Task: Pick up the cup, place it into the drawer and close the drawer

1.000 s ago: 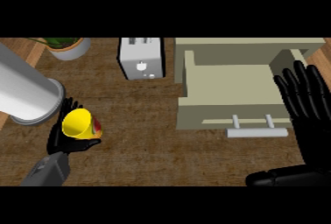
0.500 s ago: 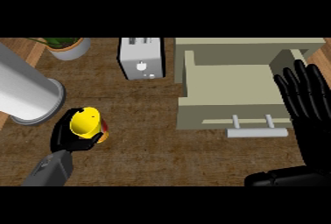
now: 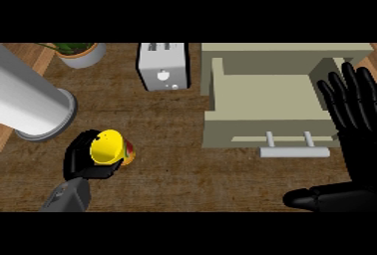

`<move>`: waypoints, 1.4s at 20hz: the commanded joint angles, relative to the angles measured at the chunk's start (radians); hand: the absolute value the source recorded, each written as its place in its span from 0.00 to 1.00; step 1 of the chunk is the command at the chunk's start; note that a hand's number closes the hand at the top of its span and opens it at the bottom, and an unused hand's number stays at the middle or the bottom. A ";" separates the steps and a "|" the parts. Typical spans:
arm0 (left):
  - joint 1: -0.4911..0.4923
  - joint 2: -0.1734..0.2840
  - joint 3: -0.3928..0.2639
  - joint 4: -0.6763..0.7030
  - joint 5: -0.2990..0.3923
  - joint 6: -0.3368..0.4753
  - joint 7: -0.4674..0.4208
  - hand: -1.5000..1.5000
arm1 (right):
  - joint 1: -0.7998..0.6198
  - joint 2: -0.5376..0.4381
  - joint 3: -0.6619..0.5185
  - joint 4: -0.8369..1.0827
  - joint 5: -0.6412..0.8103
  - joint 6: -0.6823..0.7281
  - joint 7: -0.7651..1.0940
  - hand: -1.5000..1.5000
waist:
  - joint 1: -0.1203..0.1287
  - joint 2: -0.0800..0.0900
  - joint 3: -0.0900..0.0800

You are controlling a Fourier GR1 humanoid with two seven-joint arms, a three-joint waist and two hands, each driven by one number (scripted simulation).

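Two hands in view: left hand (image 3: 83,162) curled round yellow cup (image 3: 110,148) near counter's front-left, ready to carry. Right hand (image 3: 353,107) open, resting beside open drawer (image 3: 258,94), awaiting cup.

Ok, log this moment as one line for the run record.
left hand: shut on yellow cup | right hand: open, beside drawer | drawer: open, cup not in
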 commanded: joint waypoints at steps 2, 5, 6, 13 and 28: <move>0.014 -0.010 -0.007 -0.103 0.018 -0.029 -0.069 1.00 | 0.003 -0.006 0.006 -0.064 -0.014 -0.010 0.063 0.00 | 0.004 -0.004 0.000; 0.041 -0.003 -0.016 -0.197 0.046 -0.090 -0.024 1.00 | -0.022 -0.016 -0.031 -0.009 -0.018 -0.014 0.045 0.00 | 0.012 -0.005 0.001; 0.056 -0.049 -0.038 -0.226 0.037 -0.069 -0.036 1.00 | 0.039 -0.020 -0.044 0.012 -0.040 0.032 -0.026 0.00 | 0.010 -0.005 0.001; 0.084 -0.114 -0.177 -0.577 0.019 -0.003 0.215 1.00 | 0.029 0.019 0.017 0.006 0.031 -0.015 -0.004 0.00 | 0.023 -0.009 0.002; -0.107 -0.179 -0.270 -1.043 0.090 0.283 0.759 1.00 | 0.036 -0.017 -0.027 -0.063 -0.032 0.009 0.045 0.00 | 0.000 -0.002 0.000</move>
